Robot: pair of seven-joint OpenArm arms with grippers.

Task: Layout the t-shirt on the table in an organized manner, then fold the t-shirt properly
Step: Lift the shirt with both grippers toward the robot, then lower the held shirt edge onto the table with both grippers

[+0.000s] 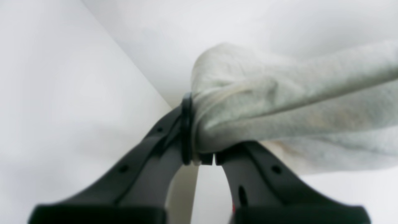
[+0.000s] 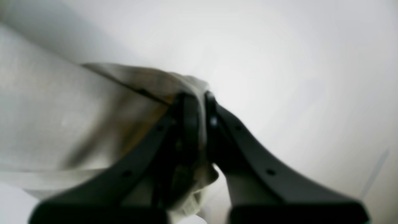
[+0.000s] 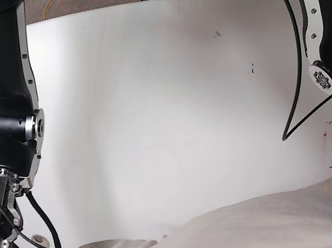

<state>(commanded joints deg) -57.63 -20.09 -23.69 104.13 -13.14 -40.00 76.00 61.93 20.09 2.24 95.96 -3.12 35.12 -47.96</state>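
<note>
Grippers, two, left (image 1: 202, 158) and right (image 2: 203, 124), each pinch one beige-grey t-shirt (image 3: 254, 230), stretching between them across the base view's six o'clock edge, before one white table (image 3: 152, 120).

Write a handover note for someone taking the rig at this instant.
Left gripper: fingers clamped on a bunched part of the t-shirt.
Right gripper: fingers closed on another part of it.
T-shirt: stretched between both grippers, at the base view's near edge of the table.
Done: both grips taken.
Left: it isn't laid out flat or folded; likely lower and spread it, then fold.
</note>
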